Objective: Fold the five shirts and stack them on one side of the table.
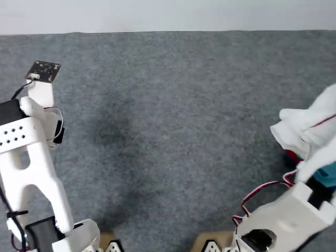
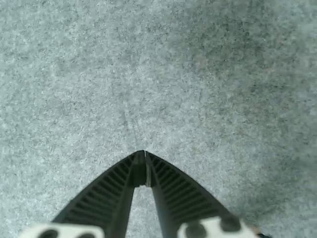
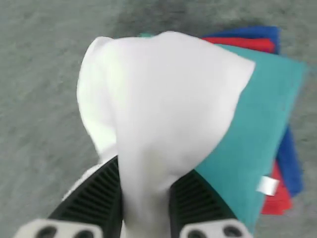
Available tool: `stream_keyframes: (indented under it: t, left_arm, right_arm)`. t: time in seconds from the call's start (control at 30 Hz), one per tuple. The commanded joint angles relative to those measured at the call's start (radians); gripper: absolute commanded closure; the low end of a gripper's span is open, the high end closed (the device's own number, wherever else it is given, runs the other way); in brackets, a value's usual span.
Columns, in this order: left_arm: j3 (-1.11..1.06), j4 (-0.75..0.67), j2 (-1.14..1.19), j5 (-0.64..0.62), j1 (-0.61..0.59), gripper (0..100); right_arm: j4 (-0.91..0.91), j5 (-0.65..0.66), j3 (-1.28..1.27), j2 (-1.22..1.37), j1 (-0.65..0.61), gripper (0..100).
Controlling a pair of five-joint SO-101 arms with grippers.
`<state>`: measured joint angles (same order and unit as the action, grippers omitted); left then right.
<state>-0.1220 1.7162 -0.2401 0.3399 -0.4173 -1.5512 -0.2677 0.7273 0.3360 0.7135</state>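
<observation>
A white shirt (image 3: 163, 104) hangs bunched from my right gripper (image 3: 143, 198), whose fingers are shut on its cloth. Under it lies a stack of folded shirts: teal (image 3: 257, 134) on top, then red (image 3: 275, 198) and blue (image 3: 290, 163). In the high view the white shirt (image 1: 307, 131) is held up at the table's right edge over that stack (image 1: 294, 156). My left gripper (image 2: 145, 156) is shut with nothing in it, tips together well above bare grey cloth. The left arm (image 1: 31, 136) stands at the table's left side.
A grey felt-like cover (image 1: 173, 115) spreads over the whole table. A pale wall strip (image 1: 168, 16) runs along the far edge. The bases of both arms sit at the near edge.
</observation>
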Motion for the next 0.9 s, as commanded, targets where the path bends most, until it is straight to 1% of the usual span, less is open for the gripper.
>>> stream_keyframes:
  t: [0.0,0.2,0.3,0.37,0.53,0.63,0.73,0.87]
  left_arm:
    - [0.007,0.008,-0.038,0.0,0.008,100]
    - [0.005,0.008,-0.038,0.0,0.008,100]
    - [0.005,0.008,-0.038,0.0,0.008,100]
    - [0.005,0.008,-0.038,0.002,0.008,100]
    - [0.005,0.008,-0.038,0.002,0.005,100]
    - [0.005,0.006,-0.038,0.003,0.005,100]
    - [0.005,0.005,-0.037,0.003,0.006,100]
    - [0.005,0.006,-0.037,0.003,0.005,100]
  right_arm:
    - [0.012,0.031,0.057,0.008,0.067,98.9]
    - [0.076,0.095,0.057,0.087,0.143,98.5]
    - [0.085,0.13,0.057,0.116,0.154,97.4]
    - [0.07,0.13,0.057,0.127,0.154,91.9]
    - [0.031,0.121,0.087,0.056,0.157,70.2]
    - [0.031,0.078,0.103,-0.031,0.153,63.9]
    - [0.031,0.068,0.103,-0.102,0.111,64.9]
    - [0.004,0.066,0.101,-0.147,0.041,72.7]
